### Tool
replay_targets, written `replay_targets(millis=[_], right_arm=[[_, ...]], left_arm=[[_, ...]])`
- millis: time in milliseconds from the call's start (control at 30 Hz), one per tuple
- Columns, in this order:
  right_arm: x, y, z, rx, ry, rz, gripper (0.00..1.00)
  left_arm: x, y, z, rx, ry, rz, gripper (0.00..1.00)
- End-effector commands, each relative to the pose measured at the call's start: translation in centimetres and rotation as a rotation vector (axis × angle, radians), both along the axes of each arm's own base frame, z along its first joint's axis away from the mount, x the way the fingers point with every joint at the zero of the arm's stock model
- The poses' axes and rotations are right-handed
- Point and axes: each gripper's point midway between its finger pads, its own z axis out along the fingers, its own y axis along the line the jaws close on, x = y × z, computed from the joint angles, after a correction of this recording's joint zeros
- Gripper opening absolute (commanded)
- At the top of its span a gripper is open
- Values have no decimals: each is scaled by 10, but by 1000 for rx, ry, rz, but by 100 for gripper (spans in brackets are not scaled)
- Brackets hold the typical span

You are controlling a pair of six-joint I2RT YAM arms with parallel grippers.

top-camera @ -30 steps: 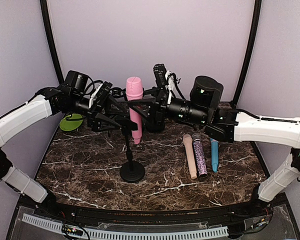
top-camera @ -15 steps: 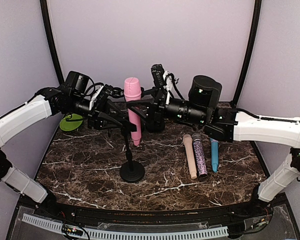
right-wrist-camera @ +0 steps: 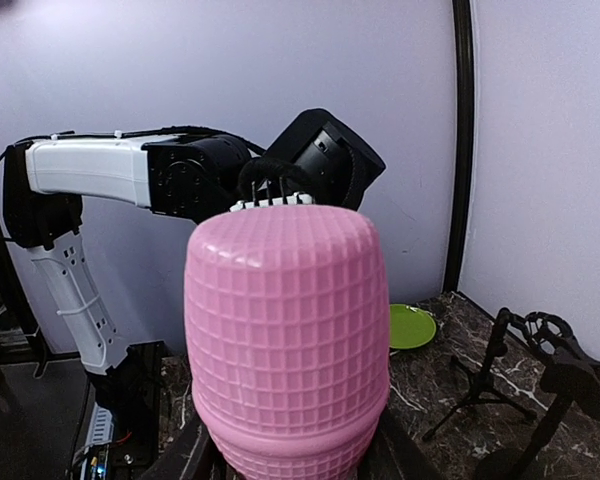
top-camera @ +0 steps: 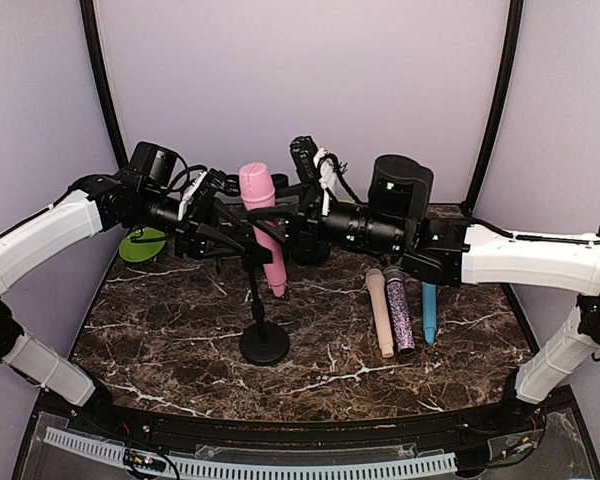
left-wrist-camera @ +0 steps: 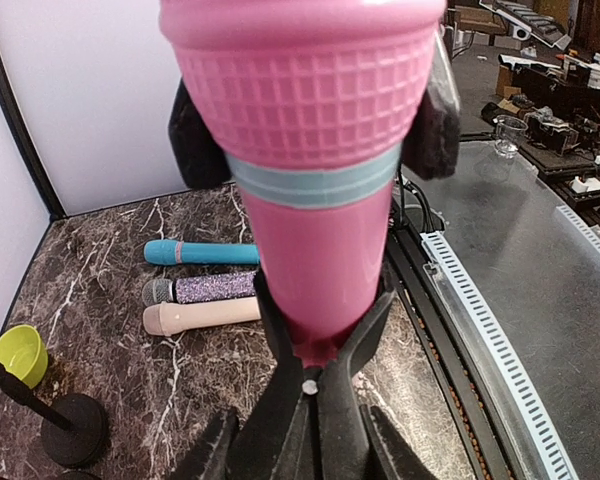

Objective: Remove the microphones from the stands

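Tilted further left than a second ago, the pink microphone [top-camera: 257,186] now has its head nearer the left arm and its tail lower and to the right. The right arm has come leftward with it.

At the far left of the dark marble table [top-camera: 170,335] lies one green plate [top-camera: 140,245]. Next is the left gripper [top-camera: 237,243], its fingers drawn in against the top of a black stand [top-camera: 264,343]. The stand's round base sits on the table near the middle.

The pink microphone slants across the stand's top, head up and to the left, tail down past the pole. In the left wrist view its lower body lies in the black fork there, so it is not clear of the stand. The right gripper [top-camera: 283,222] is clamped on its body from the right.

Right of the stand, three more microphones lie flat side by side with their heads away from the arms: one beige microphone [top-camera: 380,315], one glitter microphone [top-camera: 399,312] just beside it, and one teal microphone [top-camera: 429,315] at the right. That makes four microphones in all, one held and three lying.
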Motion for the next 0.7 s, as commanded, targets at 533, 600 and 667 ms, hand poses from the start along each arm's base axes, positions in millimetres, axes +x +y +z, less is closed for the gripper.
replay_targets(millis=[533,600,667], right_arm=[[63,-139,94,173,-9,-602,0],[94,-164,53,86,114,-723,0],[117,-193,12,12,232,-845,0]], left_arm=[[7,7,9,42,-65,104,58],[8,8,9,52,-75,108,87],[9,9,10,61,-70,123,99]])
